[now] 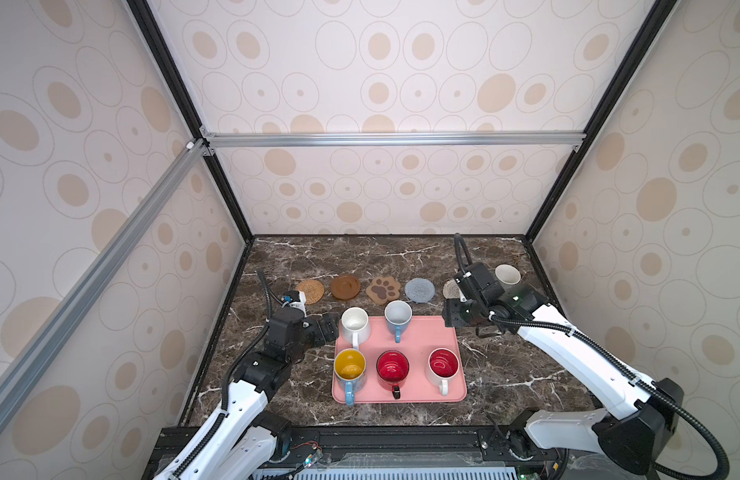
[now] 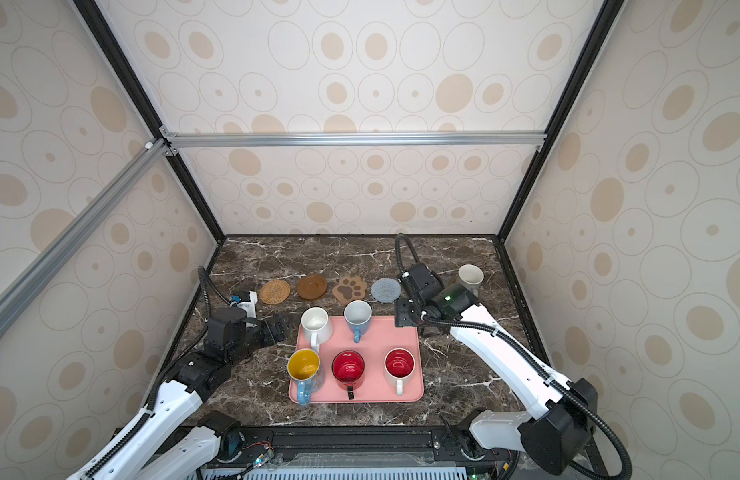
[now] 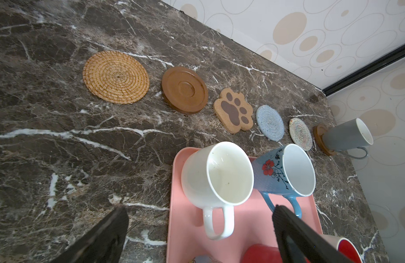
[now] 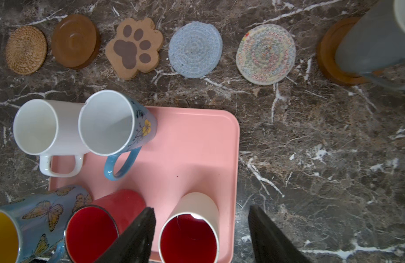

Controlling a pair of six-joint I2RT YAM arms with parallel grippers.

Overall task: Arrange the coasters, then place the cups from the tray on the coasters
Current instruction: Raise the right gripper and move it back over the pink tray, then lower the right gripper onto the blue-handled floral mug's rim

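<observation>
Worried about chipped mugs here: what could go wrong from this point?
The white cup and light blue cup stand close together at the tray's far edge; the open left claw, closing on one, may knock the other. The grey cup on its wooden coaster sits right beside the right arm; a careless swing could tip it.

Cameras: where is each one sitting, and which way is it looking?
Top views: high in front, looking down at the table; both arms, left end effector and right end effector show.
Left wrist: on the left arm, facing the white cup and rattan coaster; its open fingers show.
Right wrist: on the right arm, looking down at the tray; its open fingers show.
Shared: both wrist views show the paw coaster and grey cup.
</observation>
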